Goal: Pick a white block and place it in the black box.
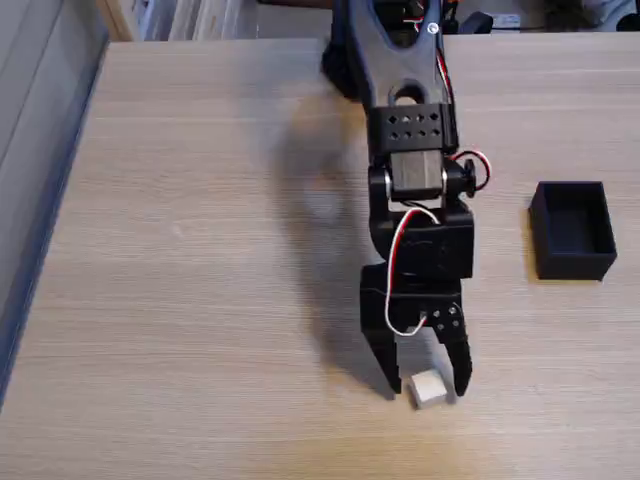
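In the fixed view the white block, a small cube, lies on the wooden table near the front edge. My gripper reaches down from the black arm and straddles the block, one finger on each side. The fingers stand close to the cube, but whether they press on it I cannot tell. The black box sits open-topped on the table at the right, well away from the gripper and up from it in the picture. It looks empty.
The black arm with red and white wires stretches down the middle from the table's far edge. The table's left edge runs diagonally beside a grey floor. Bare wood lies between the gripper and the box.
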{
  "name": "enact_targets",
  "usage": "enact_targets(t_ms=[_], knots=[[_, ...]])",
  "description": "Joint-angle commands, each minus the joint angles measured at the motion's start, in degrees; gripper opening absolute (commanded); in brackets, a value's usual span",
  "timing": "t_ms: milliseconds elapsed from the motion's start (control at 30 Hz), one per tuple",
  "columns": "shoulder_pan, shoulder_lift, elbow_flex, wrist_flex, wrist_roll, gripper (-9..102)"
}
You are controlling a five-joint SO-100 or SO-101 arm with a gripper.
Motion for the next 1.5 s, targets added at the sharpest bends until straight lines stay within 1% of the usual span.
enact_targets(t_ms=[0,300,533,733,867,967,1200,1467], knots=[[0.3,0.3,-2.0,-0.4,-0.3,28],[0.1,-0.4,-1.8,-0.4,0.1,28],[-0.3,-1.0,-2.5,-0.4,-0.4,24],[-0.4,-1.1,-2.6,-0.4,-1.1,12],[-0.4,-0.5,-2.6,-0.3,-0.4,2],[0.0,1.1,-2.1,0.8,0.7,0],[1.0,14.0,6.9,4.8,-2.5,0],[0.8,40.3,24.6,14.0,-6.2,0]])
